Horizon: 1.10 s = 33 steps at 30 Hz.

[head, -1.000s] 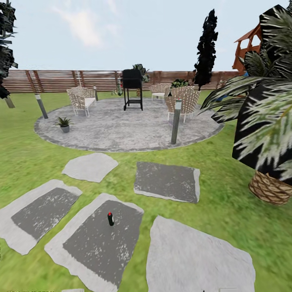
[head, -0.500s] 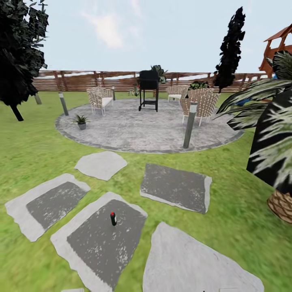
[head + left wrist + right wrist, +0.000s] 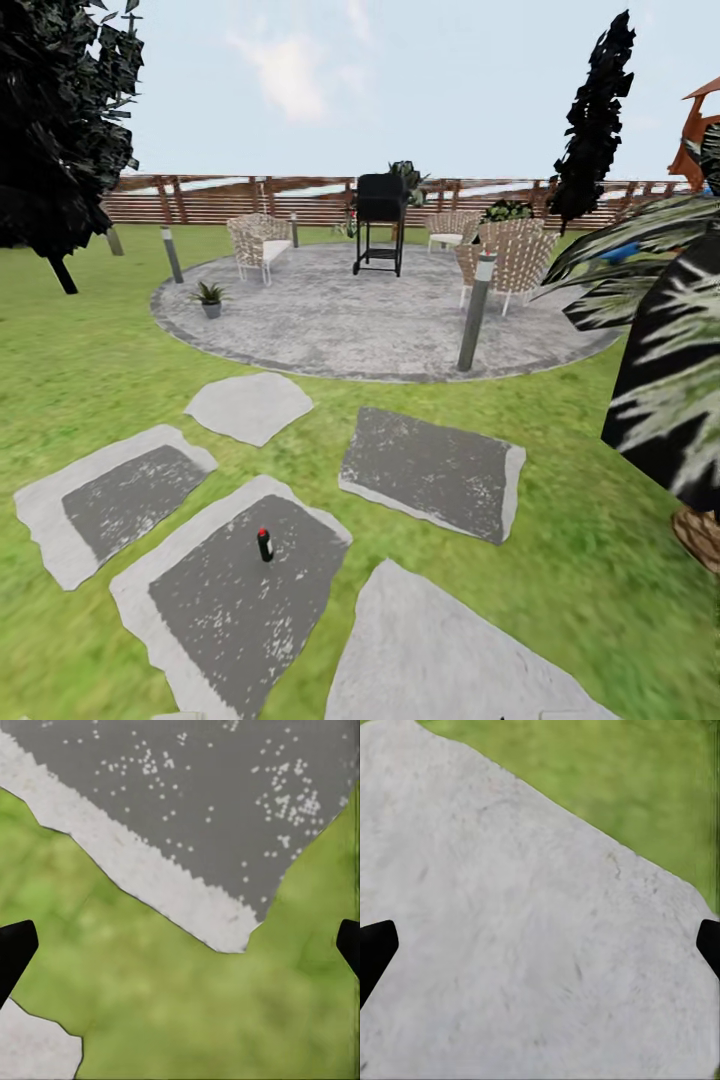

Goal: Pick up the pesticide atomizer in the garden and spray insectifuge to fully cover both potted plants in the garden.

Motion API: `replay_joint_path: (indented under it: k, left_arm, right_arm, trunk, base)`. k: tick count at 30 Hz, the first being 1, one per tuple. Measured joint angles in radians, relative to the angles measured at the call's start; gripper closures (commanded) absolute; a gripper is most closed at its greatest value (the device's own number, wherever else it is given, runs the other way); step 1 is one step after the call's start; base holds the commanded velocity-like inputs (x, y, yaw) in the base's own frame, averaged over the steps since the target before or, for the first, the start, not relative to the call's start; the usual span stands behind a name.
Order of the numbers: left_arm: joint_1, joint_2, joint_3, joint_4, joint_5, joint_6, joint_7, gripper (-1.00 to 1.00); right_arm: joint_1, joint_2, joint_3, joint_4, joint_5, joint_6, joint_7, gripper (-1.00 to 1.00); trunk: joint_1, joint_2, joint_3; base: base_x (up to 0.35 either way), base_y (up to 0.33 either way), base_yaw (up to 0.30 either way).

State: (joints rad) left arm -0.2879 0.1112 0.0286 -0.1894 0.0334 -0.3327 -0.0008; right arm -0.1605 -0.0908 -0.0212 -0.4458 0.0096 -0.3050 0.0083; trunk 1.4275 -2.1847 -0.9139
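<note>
Ahead on the near stepping stone (image 3: 235,590), the pesticide atomizer (image 3: 265,544) stands upright on the dark centre, well apart from the stone's pale edges, with open lawn (image 3: 90,370) all around. One potted plant (image 3: 210,298) sits at the patio (image 3: 380,320) rim. My left end effector (image 3: 180,952) hangs spread wide over grass and a speckled stone's edge; my right end effector (image 3: 540,952), equally spread, hangs over bare pale stone.

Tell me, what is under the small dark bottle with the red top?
The bottle stands upright on a flat stepping stone with a dark grey middle and a pale rim, and grass lies around the stone. Its base hides the spot directly beneath.
</note>
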Motion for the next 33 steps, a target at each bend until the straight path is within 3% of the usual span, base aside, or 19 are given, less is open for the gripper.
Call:
replay_joint_path:
  k: [8,27,33]
  left_arm:
    - [0.000,0.001,0.002,0.000,0.001,0.000,0.000,-1.00]
    - [0.000,0.002,0.002,-0.001,0.003,0.000,0.000,-1.00]
    - [0.000,0.003,0.003,0.000,0.004,0.000,0.000,-1.00]
  right_arm:
    - [0.000,0.000,0.000,0.000,0.000,0.000,0.000,-1.00]
    - [0.000,0.000,0.000,0.001,0.000,0.000,0.000,-1.00]
    - [0.000,0.000,0.000,0.000,0.000,0.000,-0.001,-1.00]
  trunk:
    - [0.000,0.000,-0.001]
    - [0.000,0.000,-0.007]
    - [0.000,0.000,-0.008]
  base:
    - [0.087,-0.186,0.104]
    - [0.027,-0.007,0.262]
    - [0.157,0.000,0.053]
